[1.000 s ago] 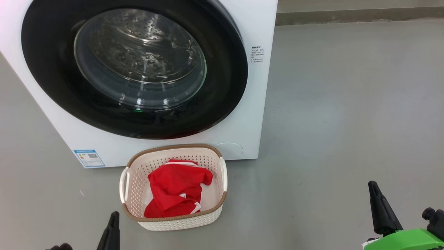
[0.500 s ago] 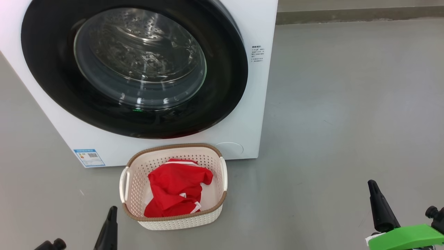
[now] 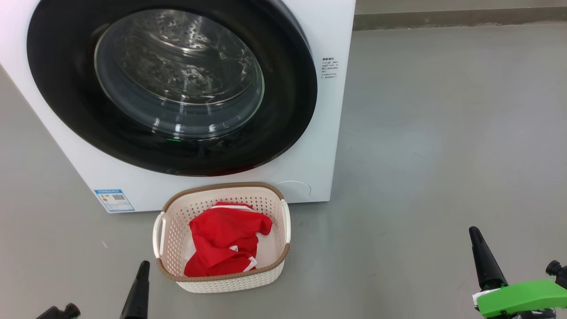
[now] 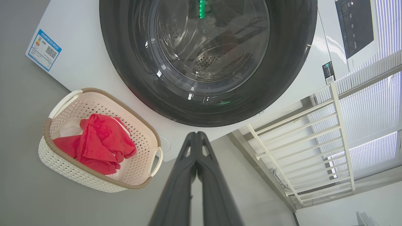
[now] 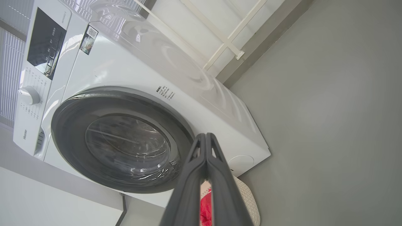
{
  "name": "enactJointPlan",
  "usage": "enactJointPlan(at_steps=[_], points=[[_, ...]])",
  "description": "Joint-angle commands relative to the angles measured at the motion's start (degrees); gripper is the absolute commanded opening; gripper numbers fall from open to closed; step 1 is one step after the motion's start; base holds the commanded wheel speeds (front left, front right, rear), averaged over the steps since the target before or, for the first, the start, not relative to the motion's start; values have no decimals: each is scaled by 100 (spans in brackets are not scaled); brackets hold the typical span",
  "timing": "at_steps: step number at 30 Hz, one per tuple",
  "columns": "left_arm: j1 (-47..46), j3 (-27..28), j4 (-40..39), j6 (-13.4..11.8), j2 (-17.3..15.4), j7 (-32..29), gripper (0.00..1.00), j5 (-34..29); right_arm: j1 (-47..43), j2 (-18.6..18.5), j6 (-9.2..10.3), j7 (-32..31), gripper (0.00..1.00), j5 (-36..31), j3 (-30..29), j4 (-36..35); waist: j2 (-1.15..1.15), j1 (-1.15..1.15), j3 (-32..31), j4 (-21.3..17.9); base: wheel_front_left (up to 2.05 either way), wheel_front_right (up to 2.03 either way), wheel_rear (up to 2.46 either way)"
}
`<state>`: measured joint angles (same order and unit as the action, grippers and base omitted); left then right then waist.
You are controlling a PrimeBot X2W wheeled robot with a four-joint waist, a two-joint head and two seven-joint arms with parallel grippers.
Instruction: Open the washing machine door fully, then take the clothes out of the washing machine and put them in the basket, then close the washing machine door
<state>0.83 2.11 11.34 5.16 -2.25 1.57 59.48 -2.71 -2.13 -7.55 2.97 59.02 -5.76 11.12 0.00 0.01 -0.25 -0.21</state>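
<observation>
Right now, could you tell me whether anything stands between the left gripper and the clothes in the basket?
Only the side wall and handle of the basket: the shut left gripper is just left of it, slightly nearer the robot, and the clothes lie inside. From above, nothing visible covers them.

Left gripper (image 4: 196, 135): two long fingers (image 4: 180, 179), dark grey matt, tapering to narrow tips, each with a slim triangular cut-out near the tip.
Right gripper (image 5: 205, 136): same pattern.
Behind it: bright green moulded cover (image 3: 522, 297), round black knob (image 3: 553, 267), small white tag (image 3: 477, 296), possibly a label.
Second black knob (image 3: 70, 309) on the left side.
</observation>
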Motion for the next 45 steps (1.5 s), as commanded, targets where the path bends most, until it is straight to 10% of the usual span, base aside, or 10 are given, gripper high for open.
enactJointPlan(at_steps=[1,45], points=[[-255,168,-95,74,-41,-39,0,203,333,-121,-2,-40,0,226,77,-109,0,-1,1,1,0,0,0],[-687,433,259,227,-62,-780,0,3160,858,-171,6,-810,0,3314,60,269,0,0,41,20,0,0,0]])
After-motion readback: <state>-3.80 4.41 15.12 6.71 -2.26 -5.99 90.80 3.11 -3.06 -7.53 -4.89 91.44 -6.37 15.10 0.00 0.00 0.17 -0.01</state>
